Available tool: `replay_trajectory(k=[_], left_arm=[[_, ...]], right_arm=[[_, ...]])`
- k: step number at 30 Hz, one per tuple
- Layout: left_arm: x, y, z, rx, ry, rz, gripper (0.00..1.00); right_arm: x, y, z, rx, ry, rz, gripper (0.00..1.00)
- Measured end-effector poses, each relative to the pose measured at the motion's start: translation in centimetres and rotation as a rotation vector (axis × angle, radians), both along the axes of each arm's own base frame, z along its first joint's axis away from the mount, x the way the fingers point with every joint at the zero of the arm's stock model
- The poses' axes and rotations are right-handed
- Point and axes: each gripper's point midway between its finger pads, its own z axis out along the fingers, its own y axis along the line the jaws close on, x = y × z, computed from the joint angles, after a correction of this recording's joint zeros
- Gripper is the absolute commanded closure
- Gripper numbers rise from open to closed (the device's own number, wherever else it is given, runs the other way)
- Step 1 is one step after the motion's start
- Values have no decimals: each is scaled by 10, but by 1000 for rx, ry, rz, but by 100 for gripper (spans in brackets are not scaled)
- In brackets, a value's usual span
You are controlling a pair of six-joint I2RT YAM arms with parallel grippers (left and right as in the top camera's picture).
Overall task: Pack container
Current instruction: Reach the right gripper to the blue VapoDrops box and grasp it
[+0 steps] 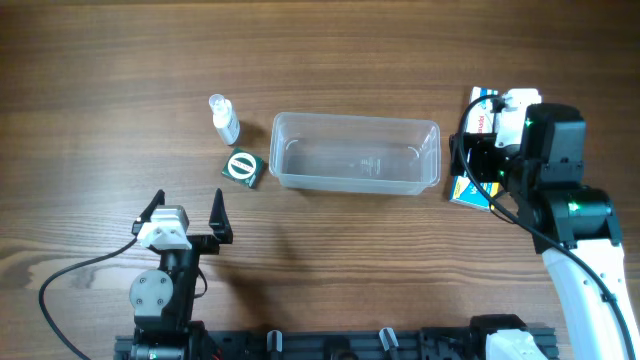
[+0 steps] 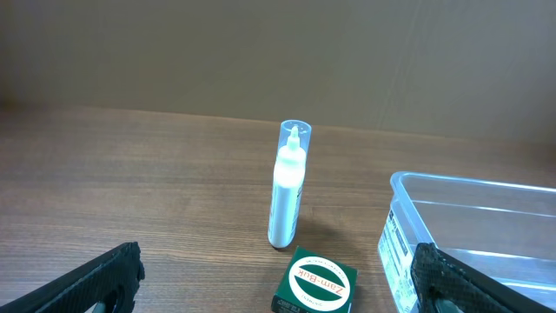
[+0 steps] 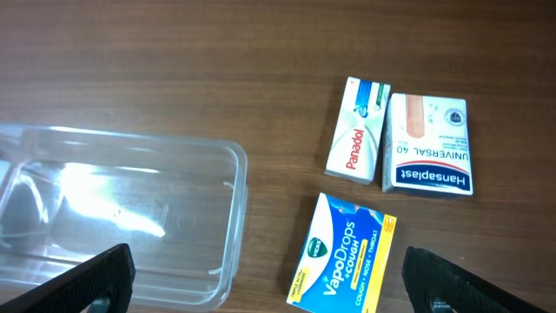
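Left gripper (image 1: pixel 186 208): jaws spread wide, nothing between them. Its two dark fingers (image 2: pixel 95 278) sit at the bottom corners of the left wrist view. It is raised well above the table top near the front of the table (image 1: pixel 100 80) and points away from the arm's base.

Right gripper (image 1: pixel 472 152): jaws also spread wide, holding nothing. Fingers (image 3: pixel 95 278) frame the right wrist view, which looks down on the tabletop. This arm rises from its base at the front right, and its wrist is bent over the table just off the container's right short end.

Container (image 1: pixel 355 117): clear tub at mid-table, mouth up. Its long axis runs left to right, across the front of both arms, and it lies between the two grippers. Neither gripper touches it.

Ahead of the left gripper:
- A small spray bottle (image 1: pixel 224 118) stands upright.
- A green Zam-Buk box (image 1: pixel 241 167) lies flat just beside the container's left end.

Below the right gripper, three boxes lie flat:
- Panadol box (image 3: pixel 357 129), touching or nearly touching the Hansaplast.
- Hansaplast box (image 3: pixel 430 143).
- VapoDrops box (image 3: pixel 343 261), apart from the other two and near the container's corner.
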Motion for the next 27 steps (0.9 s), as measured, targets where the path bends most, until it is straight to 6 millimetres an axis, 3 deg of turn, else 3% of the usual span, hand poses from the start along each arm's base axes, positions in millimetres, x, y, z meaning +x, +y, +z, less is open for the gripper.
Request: replay_trajectory(k=[3,7,12,17,21,27], left_arm=[[0,0,0,0,0,0,0],[0,0,0,0,0,0,0],[0,0,0,0,0,0,0],[0,0,0,0,0,0,0],[0,0,0,0,0,0,0],[0,0,0,0,0,0,0]], right_arm=[[-7,-1,-7,-3,40,0,0],[-20,-25,-23,5,131,-166,0],[-19,-57,-81,59,353,-319,0],[-9,-58,-127,90,478,-327,0],[0,-58,-138,94,480,-325,0],[8,-56,-139,101,462,-292,0]])
